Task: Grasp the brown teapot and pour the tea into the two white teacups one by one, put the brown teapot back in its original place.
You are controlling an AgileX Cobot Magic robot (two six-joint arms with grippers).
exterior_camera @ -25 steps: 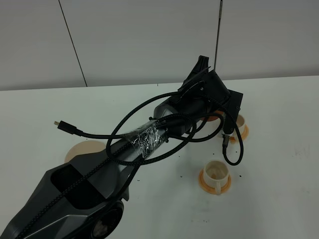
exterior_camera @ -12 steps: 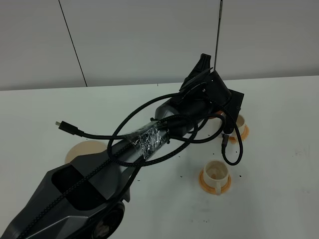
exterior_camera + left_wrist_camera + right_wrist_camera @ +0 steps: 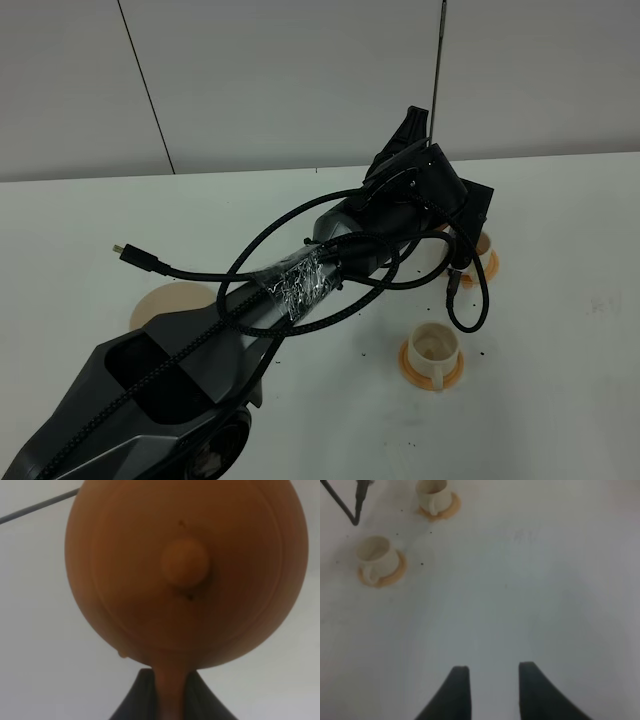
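The brown teapot (image 3: 185, 575) fills the left wrist view, lid knob facing the camera. My left gripper (image 3: 171, 685) is shut on its loop handle. In the high view the left arm's wrist (image 3: 420, 190) hangs over the far white teacup (image 3: 482, 248) and hides the teapot. The near white teacup (image 3: 432, 345) stands on its orange saucer (image 3: 432, 372). Both teacups also show in the right wrist view, one (image 3: 374, 554) closer and one (image 3: 432, 491) farther off. My right gripper (image 3: 492, 690) is open over bare table. The beige coaster (image 3: 172, 297) lies at the left, partly behind the arm.
The left arm (image 3: 290, 280) with looping black cables (image 3: 465, 305) stretches diagonally across the white table (image 3: 560, 350). A loose cable end (image 3: 128, 252) sticks out at the left. Small dark specks dot the table near the cups. A pale wall stands behind.
The left arm's wrist has shifted slightly up and to the right with the teapot. The cups and the coaster have not moved.
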